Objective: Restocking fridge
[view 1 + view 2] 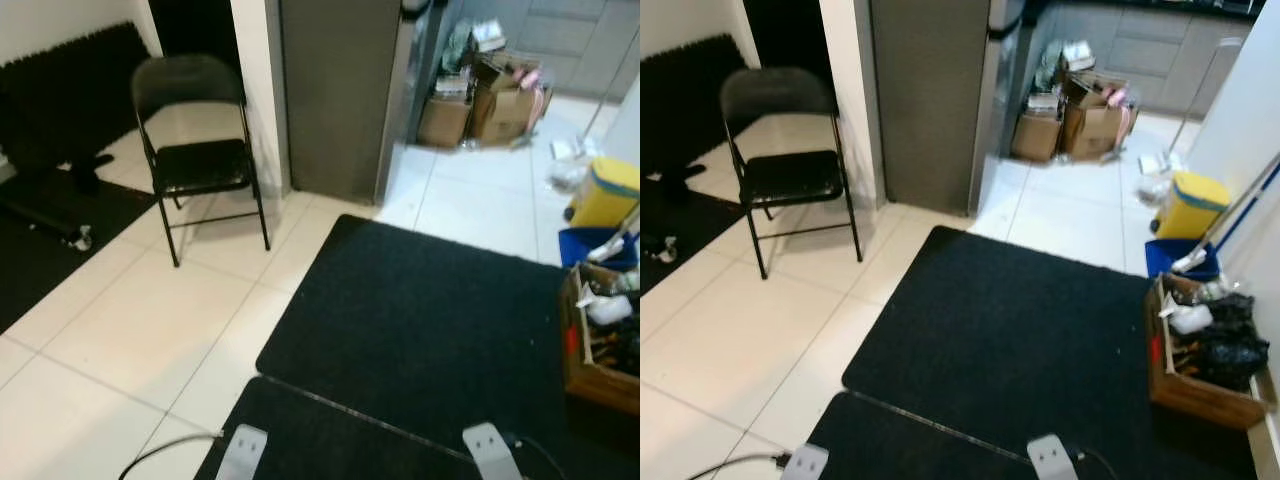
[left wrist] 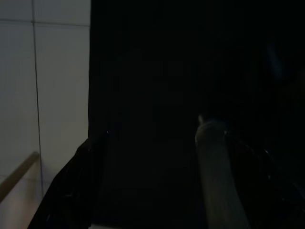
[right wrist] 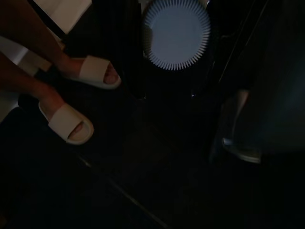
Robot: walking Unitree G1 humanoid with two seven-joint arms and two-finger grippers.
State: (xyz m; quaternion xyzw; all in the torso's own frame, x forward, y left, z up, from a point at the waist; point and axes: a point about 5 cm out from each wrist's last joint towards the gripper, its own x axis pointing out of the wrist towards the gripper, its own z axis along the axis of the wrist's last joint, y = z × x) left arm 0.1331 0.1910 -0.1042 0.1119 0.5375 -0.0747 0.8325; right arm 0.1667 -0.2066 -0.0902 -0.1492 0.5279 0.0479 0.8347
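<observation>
Black mat point(image 1: 420, 320) on white tile floor point(image 1: 120, 340). Black chair point(image 1: 195, 150). Grey fridge point(image 1: 340, 90). Brown boxes point(image 1: 490, 105). Yellow bin point(image 1: 605, 190) w/ blue band. White sandals point(image 3: 71, 121).

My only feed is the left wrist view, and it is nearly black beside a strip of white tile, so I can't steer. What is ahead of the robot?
Observer: A big black mat covers the floor straight ahead. Past its far edge stands what looks like the tall grey fridge.
Operator: Is anything in the way on the left?
Observer: A black folding chair stands on the white tile to the left of the fridge, off the mat.
Operator: Is anyone near?
Observer: Yes. The right wrist view shows a person's feet in pale sandals on dark floor.
</observation>
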